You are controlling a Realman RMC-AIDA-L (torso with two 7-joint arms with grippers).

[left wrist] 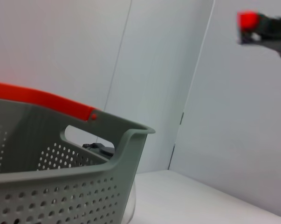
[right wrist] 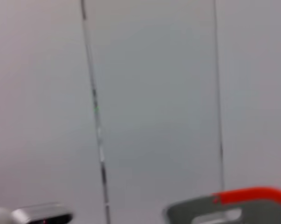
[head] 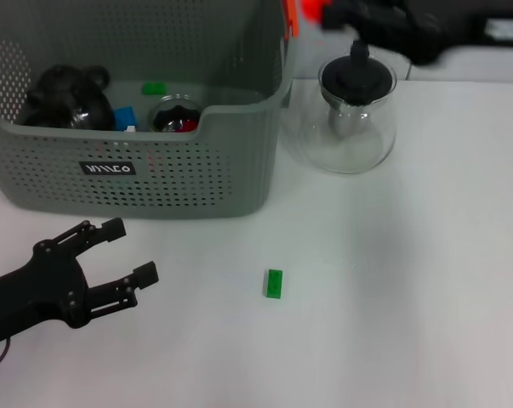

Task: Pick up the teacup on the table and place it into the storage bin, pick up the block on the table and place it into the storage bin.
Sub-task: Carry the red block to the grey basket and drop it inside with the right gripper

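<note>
White table [head: 426,289] | green block [head: 275,283] lies beside left tool [head: 128,252], released; right tool [head: 358,21] state unclear

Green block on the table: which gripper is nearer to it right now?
Left. The left gripper, jaws open, sits low over the table beside the green block; the right arm is far back, past the glass teapot.

The only lettering in view is white print on a small black label [head: 107,168] fixed to the perforated front wall of the storage bin [head: 230,183], just beyond the left gripper [head: 135,251]; its characters cannot be read with certainty.
</note>
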